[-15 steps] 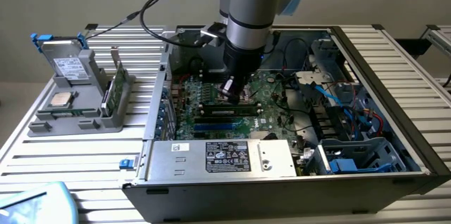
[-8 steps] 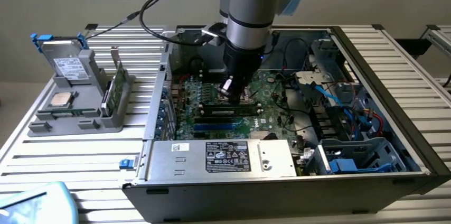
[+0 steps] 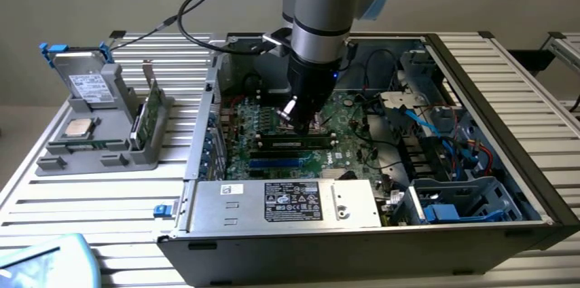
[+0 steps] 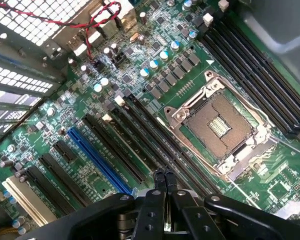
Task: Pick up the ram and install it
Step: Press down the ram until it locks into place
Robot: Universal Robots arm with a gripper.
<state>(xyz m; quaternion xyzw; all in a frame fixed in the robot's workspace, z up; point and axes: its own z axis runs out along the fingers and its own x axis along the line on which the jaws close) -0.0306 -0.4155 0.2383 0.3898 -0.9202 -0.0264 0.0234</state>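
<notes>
The ram (image 3: 91,143) is a dark stick with a pale label, standing in a memory slot on the motherboard inside the computer case. My gripper (image 3: 299,125) hangs inside the open case, low over the motherboard (image 3: 349,145) and just above the ram. In the wrist view the gripper (image 4: 164,176) is shut, its two fingertips pressed together with nothing between them. They sit just above the long dark memory slots (image 4: 155,135) beside the open processor socket (image 4: 222,127). One of these slots holds the ram.
A grey holder outside the case, at the exterior view's left, carries a silver processor chip (image 3: 80,127) and a taller green card with a metal bracket (image 3: 149,115); a drive caddy (image 3: 86,84) stands behind them. Inside the case are a blue slot (image 4: 97,160), the power supply (image 3: 290,203) and loose cables (image 3: 444,138).
</notes>
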